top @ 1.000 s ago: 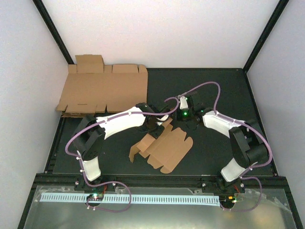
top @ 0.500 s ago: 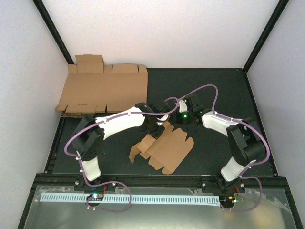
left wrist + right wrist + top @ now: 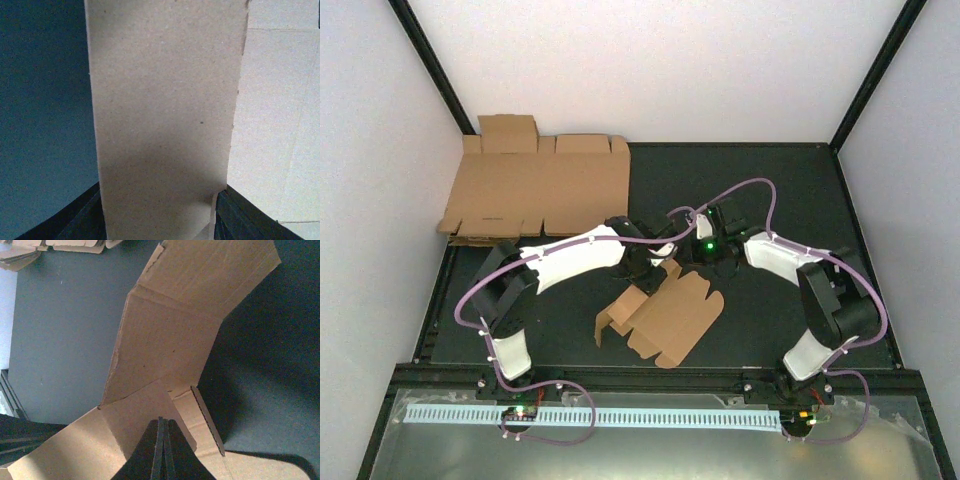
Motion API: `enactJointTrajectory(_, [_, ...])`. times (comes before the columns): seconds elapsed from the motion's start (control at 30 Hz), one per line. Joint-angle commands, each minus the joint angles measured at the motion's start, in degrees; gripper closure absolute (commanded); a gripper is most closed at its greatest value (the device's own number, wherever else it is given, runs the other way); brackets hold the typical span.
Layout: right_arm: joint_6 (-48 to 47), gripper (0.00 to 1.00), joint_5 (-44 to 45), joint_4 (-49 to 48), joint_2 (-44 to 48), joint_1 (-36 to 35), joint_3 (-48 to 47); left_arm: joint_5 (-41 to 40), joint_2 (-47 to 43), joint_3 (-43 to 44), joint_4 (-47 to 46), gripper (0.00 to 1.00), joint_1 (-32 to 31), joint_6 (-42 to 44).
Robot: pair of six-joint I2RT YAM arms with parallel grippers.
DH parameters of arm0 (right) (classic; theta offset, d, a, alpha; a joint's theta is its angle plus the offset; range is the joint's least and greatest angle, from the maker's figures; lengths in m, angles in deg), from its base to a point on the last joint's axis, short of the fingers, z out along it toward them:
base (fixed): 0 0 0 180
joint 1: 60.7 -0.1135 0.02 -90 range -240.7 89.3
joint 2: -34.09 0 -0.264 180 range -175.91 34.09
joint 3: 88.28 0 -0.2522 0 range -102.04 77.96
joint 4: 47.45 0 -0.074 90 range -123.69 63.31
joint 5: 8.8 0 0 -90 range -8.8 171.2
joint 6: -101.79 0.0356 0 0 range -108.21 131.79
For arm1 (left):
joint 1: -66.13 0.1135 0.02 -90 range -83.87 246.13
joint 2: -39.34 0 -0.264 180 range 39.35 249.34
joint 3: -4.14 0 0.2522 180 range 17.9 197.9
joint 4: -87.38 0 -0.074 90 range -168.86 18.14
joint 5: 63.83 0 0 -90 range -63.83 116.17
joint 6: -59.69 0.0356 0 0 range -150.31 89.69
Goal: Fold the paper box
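Centre of top view, on black mat (image 3: 800,200): paper box (image 3: 665,318) half-folded, left flap standing, rest flat. Left gripper (image 3: 160,222) straddles upright panel; clamped or loosening, cannot tell. Right gripper (image 3: 161,440) clenched, tips at crease near box's upper edge. Just changed: right wrist swung closer, box nudged slightly toward bottom of frame. Reads as creasing underway, most folds left.

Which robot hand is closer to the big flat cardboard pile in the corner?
Left. The left gripper, over the paper box, is closer to the flat cardboard sheets in the far-left corner. The right gripper is at the box too, but further right.
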Motion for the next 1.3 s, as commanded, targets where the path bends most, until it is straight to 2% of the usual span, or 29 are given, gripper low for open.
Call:
enactJointTrajectory(0.0, [-1.9, 0.98, 0.2, 5.8, 1.9, -0.8, -2.1, 0.4, -1.7, 1.7, -3.0, 0.46, 0.1, 0.3])
enactJointTrajectory(0.4, [-5.6, 0.98, 2.3, 15.8, 2.0, -0.8, -7.4, 5.0, -1.6, 1.7, -3.2, 0.45, 0.1, 2.0])
enactJointTrajectory(0.73, [-7.1, 0.98, 4.7, 19.3, 0.5, -0.8, -9.2, 5.8, -1.3, 2.8, -2.0, 0.44, 0.5, 2.9])
enactJointTrajectory(0.93, [-7.5, 0.98, 3.7, 20.2, 0.0, -0.8, -8.9, 6.3, -1.0, 2.7, -2.2, 0.49, 0.5, 2.9])
enactJointTrajectory(1.27, [-7.0, 0.98, -1.7, 19.7, 0.6, -0.8, -7.3, 5.6, -0.6, 2.9, -2.0, 0.50, 0.4, 2.6])
